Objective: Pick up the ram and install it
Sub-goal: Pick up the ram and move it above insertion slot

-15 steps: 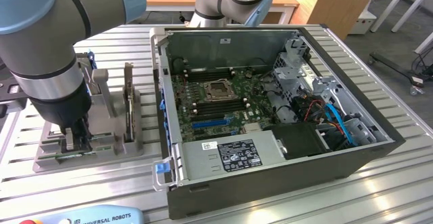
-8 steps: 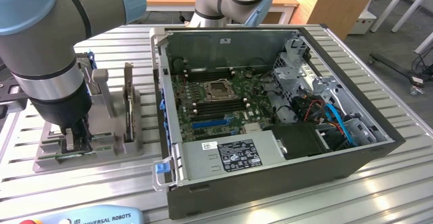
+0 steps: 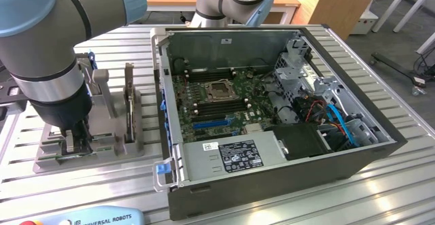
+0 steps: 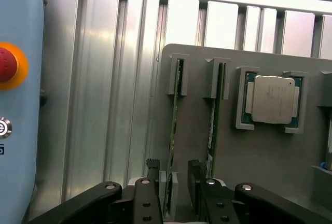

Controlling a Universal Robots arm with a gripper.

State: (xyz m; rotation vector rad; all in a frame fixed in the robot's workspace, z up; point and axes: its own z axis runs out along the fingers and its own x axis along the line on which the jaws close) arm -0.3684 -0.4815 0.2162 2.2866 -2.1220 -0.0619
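A second thin green circuit-board stick (image 4: 212, 120) is standing beside the green ram (image 4: 174, 130), leaving a narrow gap where one black finger (image 4: 196, 176) is sitting. The ram's other side is lying free.

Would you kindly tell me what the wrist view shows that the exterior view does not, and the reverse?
The wrist view adds a silver processor chip and more of the red button. The exterior view adds the open computer case, its motherboard and the arm. Both share the ram, the second stick beside it, the holder, the gripper and the slatted table.
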